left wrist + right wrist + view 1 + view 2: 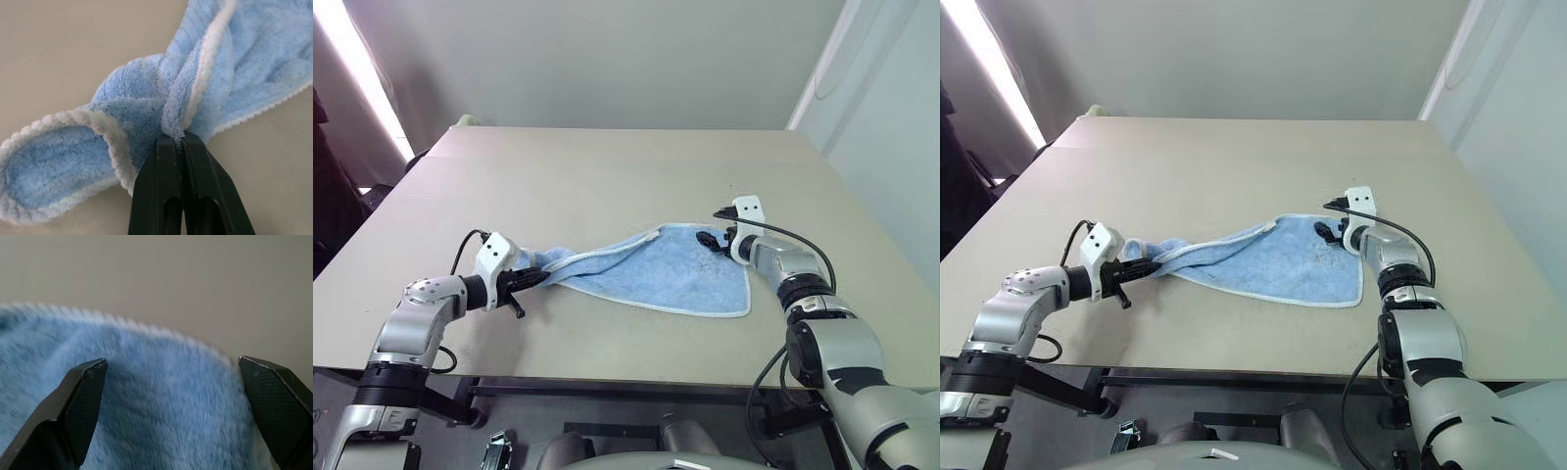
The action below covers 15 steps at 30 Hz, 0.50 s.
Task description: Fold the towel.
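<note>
Towel (656, 269) lies mid-worktop (607, 186). Your left wrist view shows left gripper (182, 139) jaws pinching its bunched hem corner; right gripper (171, 367) jaws stand spread over the far-right corner, contact unclear.

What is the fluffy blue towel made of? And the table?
The towel looks like soft terry or fleece cloth: fuzzy pile, a whitish stitched hem, and it bunches where the left gripper pinches it. The table looks smooth, matte beige, perhaps laminate; hard to tell.
</note>
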Tool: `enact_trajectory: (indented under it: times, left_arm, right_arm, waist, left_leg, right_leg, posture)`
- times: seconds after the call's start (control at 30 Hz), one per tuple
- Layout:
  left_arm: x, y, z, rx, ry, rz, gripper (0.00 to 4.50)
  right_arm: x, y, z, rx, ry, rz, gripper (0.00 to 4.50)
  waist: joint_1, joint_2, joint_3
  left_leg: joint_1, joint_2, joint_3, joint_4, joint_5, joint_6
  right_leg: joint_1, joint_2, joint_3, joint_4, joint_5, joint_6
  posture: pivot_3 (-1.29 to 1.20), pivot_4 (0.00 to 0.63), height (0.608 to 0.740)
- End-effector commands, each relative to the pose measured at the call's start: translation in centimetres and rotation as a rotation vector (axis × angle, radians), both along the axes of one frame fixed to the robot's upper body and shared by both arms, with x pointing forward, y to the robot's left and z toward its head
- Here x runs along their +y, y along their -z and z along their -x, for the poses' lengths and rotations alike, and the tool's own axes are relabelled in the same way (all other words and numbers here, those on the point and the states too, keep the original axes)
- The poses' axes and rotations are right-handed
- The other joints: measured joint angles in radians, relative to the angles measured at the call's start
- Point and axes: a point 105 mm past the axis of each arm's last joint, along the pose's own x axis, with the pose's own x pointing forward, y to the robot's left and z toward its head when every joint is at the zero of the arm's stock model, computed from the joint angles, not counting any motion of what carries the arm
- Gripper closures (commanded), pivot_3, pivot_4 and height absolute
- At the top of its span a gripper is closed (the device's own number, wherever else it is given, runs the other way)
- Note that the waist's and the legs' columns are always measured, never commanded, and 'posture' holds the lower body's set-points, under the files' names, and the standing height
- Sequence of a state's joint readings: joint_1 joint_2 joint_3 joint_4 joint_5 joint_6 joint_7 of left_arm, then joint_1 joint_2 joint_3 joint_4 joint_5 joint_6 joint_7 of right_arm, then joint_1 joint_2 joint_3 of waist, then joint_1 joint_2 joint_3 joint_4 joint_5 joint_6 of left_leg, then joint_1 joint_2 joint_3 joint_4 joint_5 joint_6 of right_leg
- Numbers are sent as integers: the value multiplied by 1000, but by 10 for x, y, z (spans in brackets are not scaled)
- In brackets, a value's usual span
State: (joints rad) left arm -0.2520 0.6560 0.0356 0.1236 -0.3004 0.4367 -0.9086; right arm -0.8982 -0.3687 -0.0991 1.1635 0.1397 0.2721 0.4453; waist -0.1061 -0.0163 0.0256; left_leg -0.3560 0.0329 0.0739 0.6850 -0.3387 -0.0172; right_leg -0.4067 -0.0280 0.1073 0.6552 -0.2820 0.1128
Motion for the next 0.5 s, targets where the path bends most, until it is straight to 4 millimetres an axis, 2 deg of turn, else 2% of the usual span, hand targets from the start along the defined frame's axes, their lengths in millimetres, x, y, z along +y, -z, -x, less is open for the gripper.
enact_trajectory:
  times: [0.03,0.3,0.5]
  left_arm:
    - [7,-27,-13,-90,-56,32,4438]
    - [15,-34,-19,-101,-114,70,4438]
    - [20,-39,-25,-116,-143,81,4500]
  right_arm:
    - [-9,-12,-6,-33,33,19,0]
    - [-6,-8,-5,-18,17,8,0]
    - [-6,-13,-7,-29,36,-32,1943]
  waist:
    - [0,0,0]
    - [-1,0,0]
    - [-4,0,0]
  left_leg:
    - [0,0,0,0,0,0]
    - [1,0,0,0,0,0]
    - [0,0,0,0,0,0]
  right_leg:
    - [0,0,0,0,0,0]
    - [1,0,0,0,0,0]
    - [1,0,0,0,0,0]
  posture:
    - [0,0,716]
    - [0,0,716]
    - [0,0,716]
